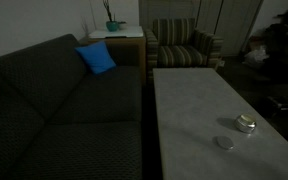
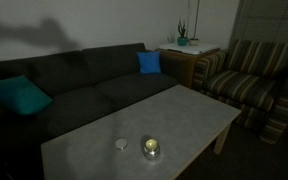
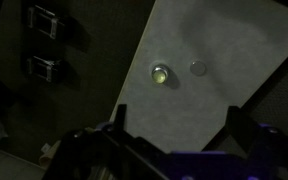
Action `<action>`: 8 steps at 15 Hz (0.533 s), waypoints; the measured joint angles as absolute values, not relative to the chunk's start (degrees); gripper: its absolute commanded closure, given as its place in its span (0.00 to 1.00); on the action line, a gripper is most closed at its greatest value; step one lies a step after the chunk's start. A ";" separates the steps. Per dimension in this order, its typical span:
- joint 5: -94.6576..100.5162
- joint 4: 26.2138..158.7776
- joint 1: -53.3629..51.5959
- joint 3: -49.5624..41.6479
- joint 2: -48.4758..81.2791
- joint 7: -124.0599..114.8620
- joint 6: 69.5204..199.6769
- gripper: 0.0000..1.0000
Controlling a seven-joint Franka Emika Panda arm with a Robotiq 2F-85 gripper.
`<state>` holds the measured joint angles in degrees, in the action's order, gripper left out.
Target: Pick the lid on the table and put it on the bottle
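The lid [image 1: 225,143] is a small flat pale disc lying on the grey coffee table [image 1: 194,100]. It also shows in an exterior view [image 2: 121,145] and in the wrist view [image 3: 198,68]. The bottle [image 1: 246,124], a squat glassy container with a yellowish tint, stands close beside it, also in an exterior view [image 2: 151,149] and in the wrist view [image 3: 161,74]. My gripper [image 3: 179,125] is open and empty, high above the table, well away from both. The arm does not show in either exterior view.
A dark sofa [image 1: 54,100] with a blue cushion [image 1: 97,58] runs along the table. A teal cushion [image 2: 19,95] lies at its other end. A striped armchair [image 1: 184,45] and a side table with a plant [image 1: 114,30] stand beyond.
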<state>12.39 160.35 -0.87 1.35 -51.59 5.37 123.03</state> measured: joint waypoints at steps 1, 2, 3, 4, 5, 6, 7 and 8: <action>12.39 161.42 -0.87 1.35 -51.42 5.37 122.76 0.00; 12.39 162.43 -0.88 1.36 -51.17 5.37 122.76 0.00; 12.39 162.85 -0.88 1.35 -50.80 5.37 122.76 0.00; 12.39 162.86 -0.88 1.35 -50.57 5.37 122.76 0.00; 12.39 162.85 -0.88 1.35 -50.55 5.37 122.76 0.00; 12.39 162.84 -0.88 1.35 -50.56 5.37 122.76 0.00; 12.39 162.84 -0.88 1.35 -50.57 5.37 122.76 0.00; 12.39 162.84 -0.88 1.35 -50.56 5.37 122.76 0.00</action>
<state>12.39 162.84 -0.88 1.35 -50.56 5.37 122.76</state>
